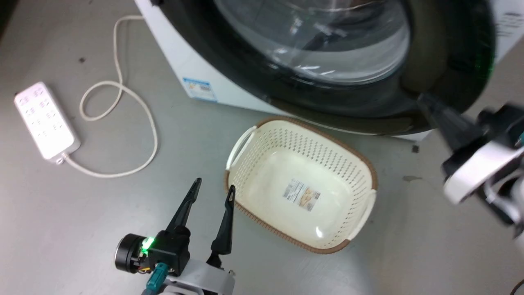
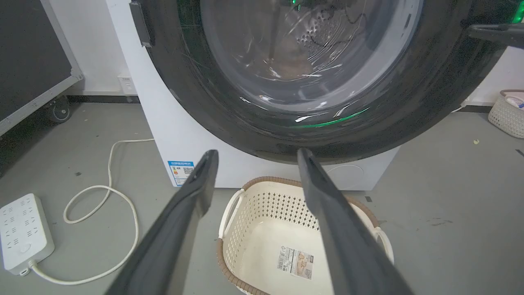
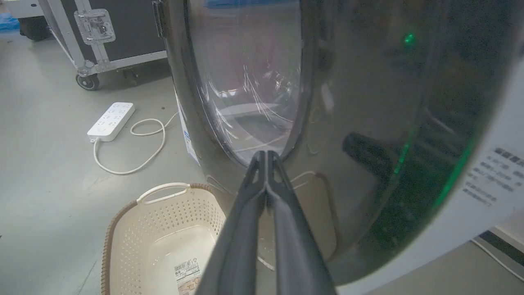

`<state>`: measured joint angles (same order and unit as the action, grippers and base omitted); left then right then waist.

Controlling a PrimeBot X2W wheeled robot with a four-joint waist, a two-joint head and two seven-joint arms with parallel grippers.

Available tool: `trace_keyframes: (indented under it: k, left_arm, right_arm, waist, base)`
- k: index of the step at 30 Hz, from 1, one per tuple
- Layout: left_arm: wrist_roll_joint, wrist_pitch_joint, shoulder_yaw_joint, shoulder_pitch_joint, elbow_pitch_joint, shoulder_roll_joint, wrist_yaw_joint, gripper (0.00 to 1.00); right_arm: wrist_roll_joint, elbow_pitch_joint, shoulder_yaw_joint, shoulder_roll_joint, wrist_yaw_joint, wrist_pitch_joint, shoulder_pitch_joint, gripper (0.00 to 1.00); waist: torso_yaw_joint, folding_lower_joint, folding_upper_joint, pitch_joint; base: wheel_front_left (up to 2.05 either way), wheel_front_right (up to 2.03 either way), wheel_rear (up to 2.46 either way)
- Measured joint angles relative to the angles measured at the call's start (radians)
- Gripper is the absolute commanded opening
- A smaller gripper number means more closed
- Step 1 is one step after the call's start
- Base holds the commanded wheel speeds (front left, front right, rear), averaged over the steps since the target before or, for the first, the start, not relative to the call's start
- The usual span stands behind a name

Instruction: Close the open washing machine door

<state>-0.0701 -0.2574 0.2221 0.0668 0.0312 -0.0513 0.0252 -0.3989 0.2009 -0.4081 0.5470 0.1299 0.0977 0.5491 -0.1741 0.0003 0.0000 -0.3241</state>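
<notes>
The washing machine door (image 1: pixel 327 82), black-rimmed with a clear bulging glass centre, spans the top of the head view and stands partly open on the white washing machine (image 1: pixel 184 65). My right gripper (image 1: pixel 423 100) is shut, empty, its tips at the door's lower right black rim. In the right wrist view the shut right gripper (image 3: pixel 266 155) points at the door (image 3: pixel 348 123) near the glass edge. My left gripper (image 1: pixel 214 185) stands open over the floor beside the basket, holding nothing. In the left wrist view the left gripper (image 2: pixel 256 153) faces the door (image 2: pixel 229 106) and machine (image 2: pixel 163 123).
A cream perforated laundry basket (image 1: pixel 360 162) sits on the grey floor below the door. A white power strip (image 1: pixel 45 121) with a looping cable (image 1: pixel 123 94) lies at the left. A black wheeled case (image 3: pixel 123 37) stands behind; another small basket (image 2: pixel 507 114) at far right.
</notes>
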Motion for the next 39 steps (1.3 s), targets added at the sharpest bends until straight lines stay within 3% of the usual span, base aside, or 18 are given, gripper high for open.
trace_keyframes:
  k: [8,12,20,28,29,30,39]
  left_arm:
    - [-0.039,0.0,0.053,0.036,-0.017,0.0,-0.041,1.0]
    - [-0.033,0.0,0.066,0.039,-0.016,0.001,-0.054,1.0]
    - [-0.033,0.0,0.085,0.052,-0.014,0.001,-0.068,1.0]
    - [-0.047,0.0,0.077,0.052,-0.006,0.001,-0.068,1.0]
    - [-0.047,0.0,0.072,0.051,-0.004,0.001,-0.066,1.0]
    - [-0.047,0.0,0.066,0.051,0.0,0.001,-0.064,1.0]
    - [-0.047,0.0,0.0,0.0,0.042,0.001,-0.022,1.0]
  right_arm:
    - [-0.126,0.144,-0.031,0.086,0.004,-0.008,0.191,0.0]
    - [-0.132,0.236,-0.02,0.109,0.003,-0.003,0.278,0.0]
    - [-0.127,0.401,0.016,0.062,0.013,0.022,0.381,0.0]
    - [-0.112,0.47,0.003,0.02,0.009,0.087,0.376,0.0]
    - [-0.11,0.47,0.001,0.015,0.007,0.099,0.369,0.27]
    - [-0.108,0.47,0.0,0.01,0.007,0.109,0.36,1.0]
    - [-0.022,0.377,0.097,-0.098,0.002,0.158,0.112,1.0]
  waist:
    - [-0.061,-0.0001,0.0,-0.063]
    - [-0.084,-0.0001,0.0,-0.082]
    - [-0.109,-0.0003,0.0,-0.088]
    - [-0.092,-0.0003,0.0001,-0.027]
    - [-0.087,-0.0003,0.0,-0.016]
    - [-0.081,-0.0003,0.0,-0.003]
    - [-0.01,-0.0005,0.0,0.142]
  base:
    - [0.0,0.0,0.0]
    - [0.0,0.0,0.0]
    - [0.0,0.0,0.0]
    - [0.0,0.0,0.0]
    - [0.0,0.0,0.0]
    - [0.0,0.0,0.0]
    - [0.0,0.0,0.0]
